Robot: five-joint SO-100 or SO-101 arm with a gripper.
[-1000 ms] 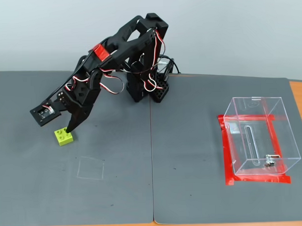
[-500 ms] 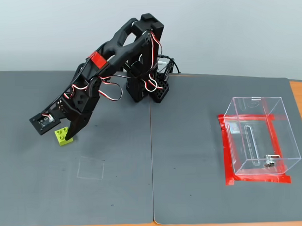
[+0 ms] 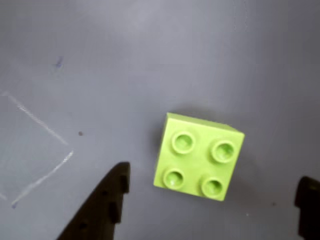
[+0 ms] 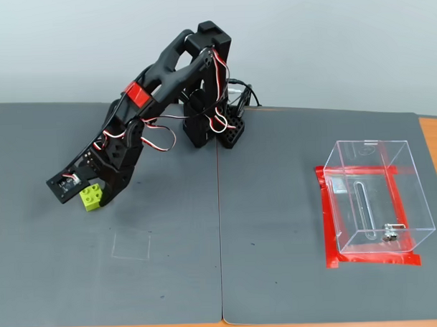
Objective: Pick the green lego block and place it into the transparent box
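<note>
Arm dropped lower; gripper (image 3: pixel 210 200) now straddles green lego block (image 3: pixel 199 156), jaws wide open, nothing gripped. Transparent box (image 4: pixel 374 198) far right.

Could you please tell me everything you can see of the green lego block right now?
The green lego block is a small lime, glossy plastic brick, squarish, with four round studs facing up. It lies flat on the dark grey mat, left of the arm's base in the fixed view, far from the transparent box. The open gripper straddles it, its fingers clear of the sides in the wrist view.
</note>
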